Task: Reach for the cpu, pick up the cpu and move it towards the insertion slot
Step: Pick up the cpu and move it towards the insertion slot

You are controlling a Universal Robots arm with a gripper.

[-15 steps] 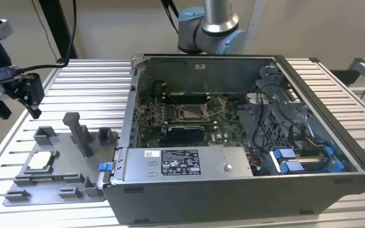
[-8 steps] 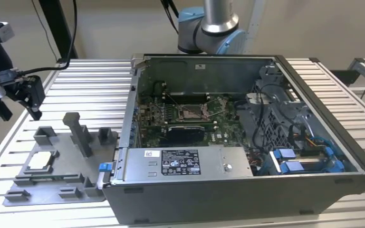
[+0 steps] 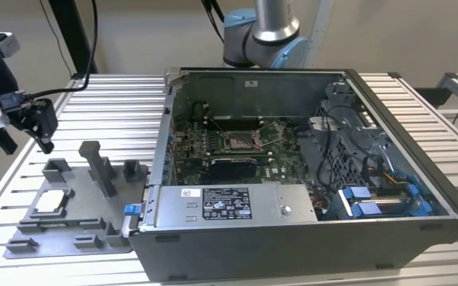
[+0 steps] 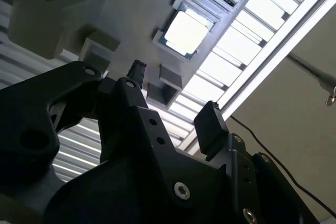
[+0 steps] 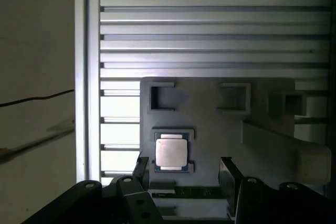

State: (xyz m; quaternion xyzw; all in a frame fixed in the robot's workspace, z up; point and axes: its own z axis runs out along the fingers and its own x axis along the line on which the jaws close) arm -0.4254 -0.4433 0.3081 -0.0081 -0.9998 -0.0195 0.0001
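Note:
The cpu [image 3: 50, 202] is a small pale square chip lying flat in a shallow pocket of the grey fixture plate [image 3: 93, 235] at the exterior view's left. Both wrist views show its silver-white face [image 4: 186, 32] [image 5: 171, 153]. My gripper [image 3: 45, 140] hangs above the far left part of the fixture, well clear of the chip. It is open, and nothing sits between its black fingers [image 4: 212, 124] [image 5: 227, 170]. The insertion slot [image 3: 241, 140] is the silver-framed socket on the green board inside the open computer case.
The open computer case [image 3: 420, 226] fills the middle and the exterior view's right, with a labelled power supply [image 3: 229, 205] and blue drive brackets [image 3: 380, 202] along its near side. Grey upright blocks [image 3: 102, 167] stand on the fixture. Everything rests on a slatted metal table [image 3: 126, 113].

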